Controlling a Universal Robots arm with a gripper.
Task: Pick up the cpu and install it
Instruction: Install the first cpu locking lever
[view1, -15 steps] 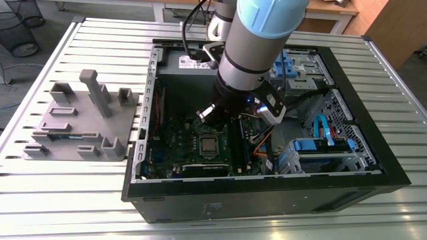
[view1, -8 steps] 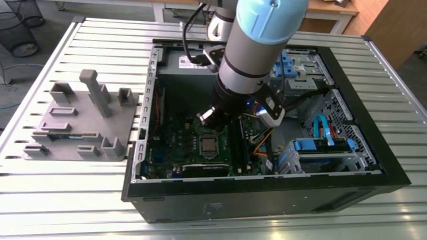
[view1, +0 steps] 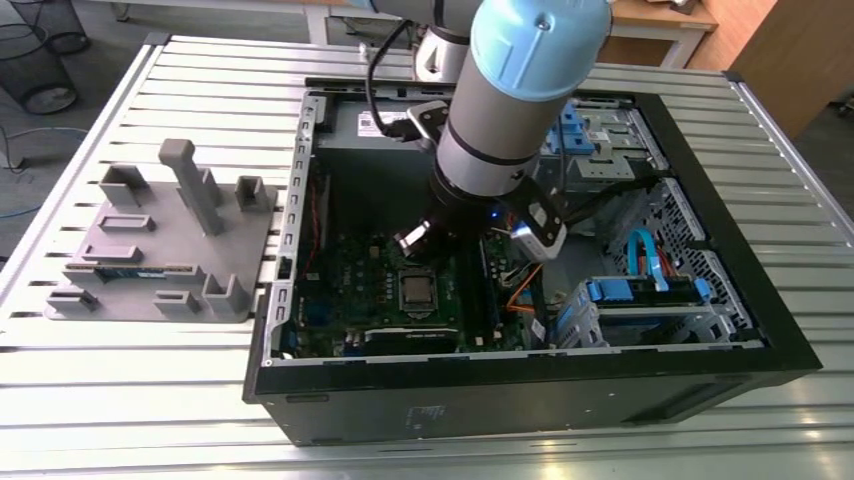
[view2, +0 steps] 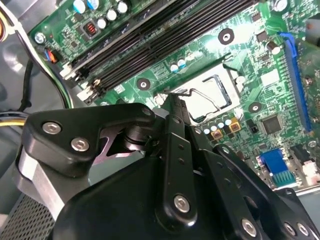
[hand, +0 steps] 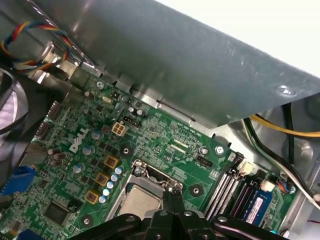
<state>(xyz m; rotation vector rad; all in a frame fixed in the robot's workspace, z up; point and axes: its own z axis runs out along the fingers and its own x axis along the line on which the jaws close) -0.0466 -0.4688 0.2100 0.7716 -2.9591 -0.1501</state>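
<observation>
First wrist view — cpu (hand: 140, 202) in its socket (hand: 150, 171) — fingers (hand: 176, 199) pinched together just beside it

End effector (hand: 172, 196) closed, arm (view1: 514, 90) downward

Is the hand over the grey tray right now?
No, in the exterior view the hand is inside the open computer case above the motherboard, apart from the grey tray.

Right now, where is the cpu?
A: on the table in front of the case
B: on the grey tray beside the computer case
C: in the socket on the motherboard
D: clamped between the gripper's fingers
C: in the first wrist view the cpu lies flat in the socket on the motherboard, and the shut gripper beside it holds nothing.
</observation>
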